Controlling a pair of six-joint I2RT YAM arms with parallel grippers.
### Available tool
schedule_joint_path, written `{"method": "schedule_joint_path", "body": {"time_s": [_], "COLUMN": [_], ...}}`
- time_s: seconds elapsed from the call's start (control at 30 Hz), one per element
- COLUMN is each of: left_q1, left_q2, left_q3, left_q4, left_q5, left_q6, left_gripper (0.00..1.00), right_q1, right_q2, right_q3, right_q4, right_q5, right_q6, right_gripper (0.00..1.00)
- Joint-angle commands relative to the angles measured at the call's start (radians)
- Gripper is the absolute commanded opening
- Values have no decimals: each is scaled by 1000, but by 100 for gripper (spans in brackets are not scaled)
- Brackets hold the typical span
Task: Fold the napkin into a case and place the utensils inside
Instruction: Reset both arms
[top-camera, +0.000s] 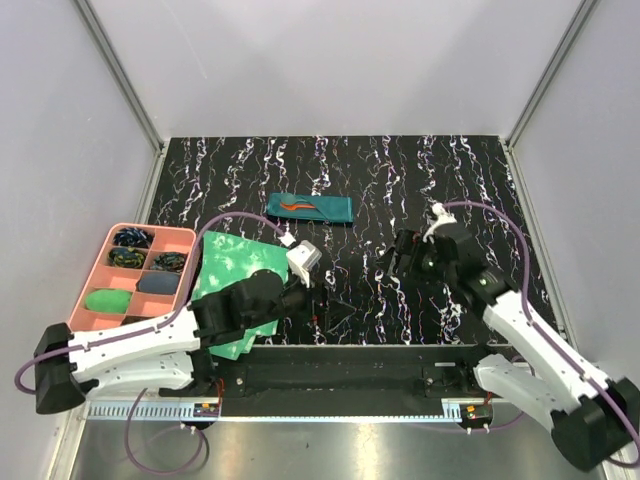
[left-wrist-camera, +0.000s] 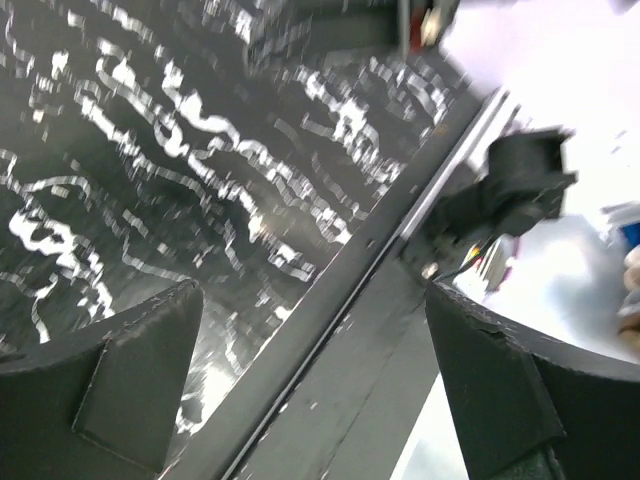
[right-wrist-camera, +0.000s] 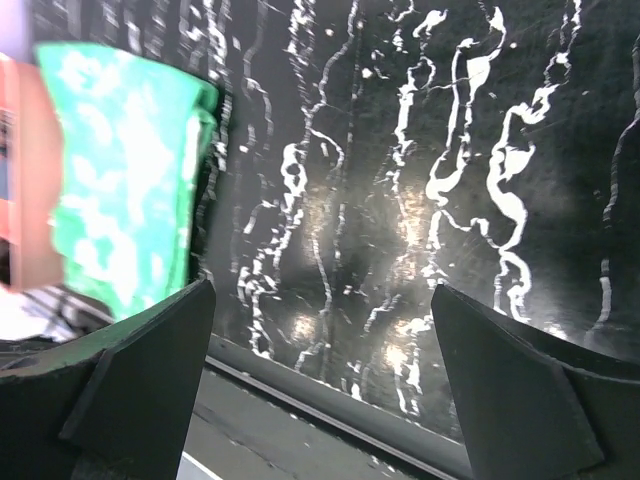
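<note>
From above, the case (top-camera: 311, 208) was seen flat at the far middle of the table (top-camera: 480, 180), an orange-red utensil (top-camera: 297, 205) showing on it. The left gripper (top-camera: 318, 302) and right gripper (top-camera: 398, 256) were held well apart from it. In the left wrist view, the jaws were spread wide, nothing gripped. In the right wrist view, the jaws were likewise parted and empty, a mottled green cloth (right-wrist-camera: 120, 190) seen beyond.

The top camera looks down from behind the near edge over the whole marbled table (top-camera: 400, 180), both wrist cameras sit low and close above it, and the right one shares the green mottled cloth (right-wrist-camera: 120, 170) with the top view
</note>
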Motion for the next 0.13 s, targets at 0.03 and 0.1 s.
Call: {"method": "schedule_joint_path", "body": {"time_s": [0.03, 0.1], "left_q1": [-67, -75], "left_q2": [-58, -99], "left_q3": [14, 12], "left_q4": [140, 134], "left_q5": [-125, -138], "left_q6": [-24, -25], "left_gripper": [98, 99], "right_q1": [5, 5], "right_q2": [-157, -209], "right_q3": [-151, -164], "right_q4": [231, 247], "right_q5": [-4, -16], "right_q6": [153, 170], "right_gripper": [100, 100]}}
